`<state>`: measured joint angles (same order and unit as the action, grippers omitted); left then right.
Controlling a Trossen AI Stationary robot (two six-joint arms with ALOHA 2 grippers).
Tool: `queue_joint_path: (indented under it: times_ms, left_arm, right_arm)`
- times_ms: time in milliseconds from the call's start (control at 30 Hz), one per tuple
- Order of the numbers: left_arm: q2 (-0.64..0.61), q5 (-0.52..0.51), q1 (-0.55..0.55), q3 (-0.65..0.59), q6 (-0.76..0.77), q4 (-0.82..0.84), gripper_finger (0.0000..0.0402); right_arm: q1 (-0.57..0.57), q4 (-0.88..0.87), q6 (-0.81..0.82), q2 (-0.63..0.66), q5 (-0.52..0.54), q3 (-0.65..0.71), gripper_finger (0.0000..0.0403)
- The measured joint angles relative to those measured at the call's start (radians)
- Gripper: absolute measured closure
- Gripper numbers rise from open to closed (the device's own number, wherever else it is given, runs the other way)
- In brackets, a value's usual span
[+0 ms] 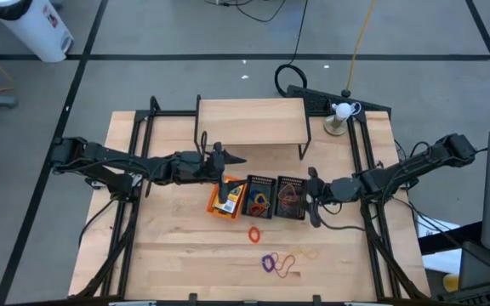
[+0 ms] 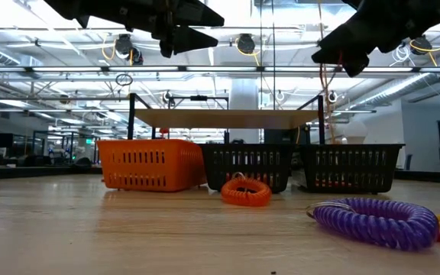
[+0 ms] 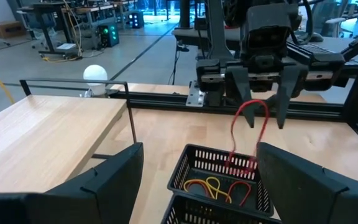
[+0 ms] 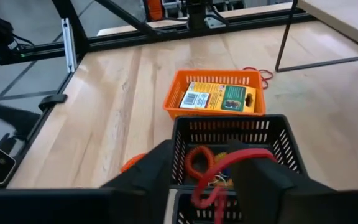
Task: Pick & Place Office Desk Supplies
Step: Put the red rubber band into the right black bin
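Dangling between your right gripper's [image 3: 267, 118] spread jaws, a red rubber band [image 3: 248, 134] hangs just above the right black mesh tray [image 1: 291, 197], which already holds red and yellow bands. You've got crayon boxes [image 4: 219, 98] in the orange tray [image 1: 218, 207] and loops in the middle mesh tray [image 1: 259, 197]. Left on the counter [image 1: 168, 255]: an orange loop [image 1: 254, 233], a purple one [image 1: 270, 263] and a thin yellow one [image 1: 303, 255]. Your left gripper [image 1: 232, 160] hovers spread and empty by the orange tray.
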<state>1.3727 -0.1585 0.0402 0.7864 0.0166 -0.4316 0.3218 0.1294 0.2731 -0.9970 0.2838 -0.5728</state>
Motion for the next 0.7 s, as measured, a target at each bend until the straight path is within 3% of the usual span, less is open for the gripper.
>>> queue_joint_path:
  times_ms: [300, 533, 633, 700]
  left_arm:
    - [0.0, 0.005, 0.0, 0.0, 0.022, -0.036, 0.01]
    - [0.0, 0.062, 0.0, 0.0, 0.019, -0.035, 0.0096]
    - [0.0, 0.062, 0.0, 0.0, 0.019, -0.036, 0.01]
    - [0.0, 0.062, 0.0, -0.001, 0.019, -0.035, 0.0104]
  right_arm:
    - [0.0, -0.063, 0.014, 0.0, 0.0, 0.0, 0.0182]
    - [-0.002, -0.161, 0.097, 0.0, 0.046, 0.0, 0.0178]
    - [-0.005, -0.138, 0.094, -0.01, -0.073, -0.001, 0.0184]
    - [-0.005, -0.168, 0.081, -0.01, -0.062, -0.001, 0.0188]
